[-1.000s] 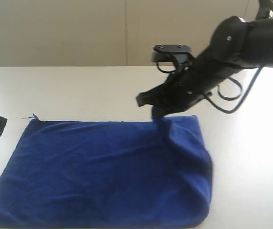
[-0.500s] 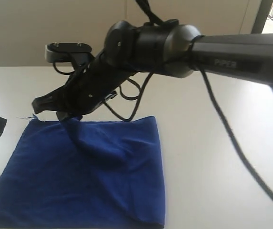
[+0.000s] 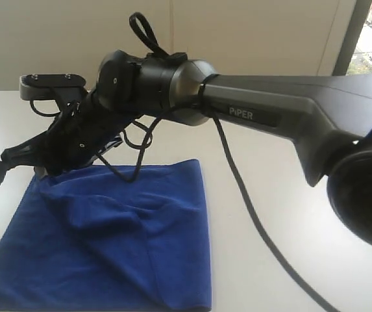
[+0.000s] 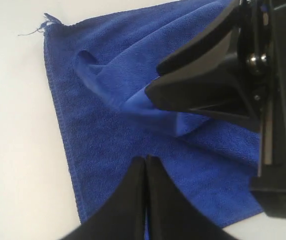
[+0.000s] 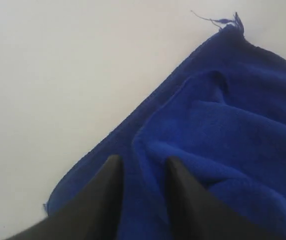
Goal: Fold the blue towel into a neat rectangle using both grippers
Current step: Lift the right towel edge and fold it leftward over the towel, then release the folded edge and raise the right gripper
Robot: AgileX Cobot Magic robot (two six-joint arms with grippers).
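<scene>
Your right gripper (image 5: 140, 165) is in the air well above the left part of the blue towel (image 3: 127, 247), reaching right across the middle, jaws parted.
Look at the right wrist view: the two black fingers (image 5: 108, 195) stand a narrow gap apart, with a raised ridge of blue cloth lying between them, and you can't tell whether they press on it. The towel lies on the white table (image 3: 270, 182), toward the left and front of the exterior view. Its upper layer is doubled over the lower one, rumpled near the gripper, with a straight fold edge on the right. The frayed threads (image 5: 222, 21) mark the corner just beyond the fingertips. Your left gripper (image 4: 145, 159) hangs in the air to the left of the towel with its jaws pressed tight together and nothing between them.
</scene>
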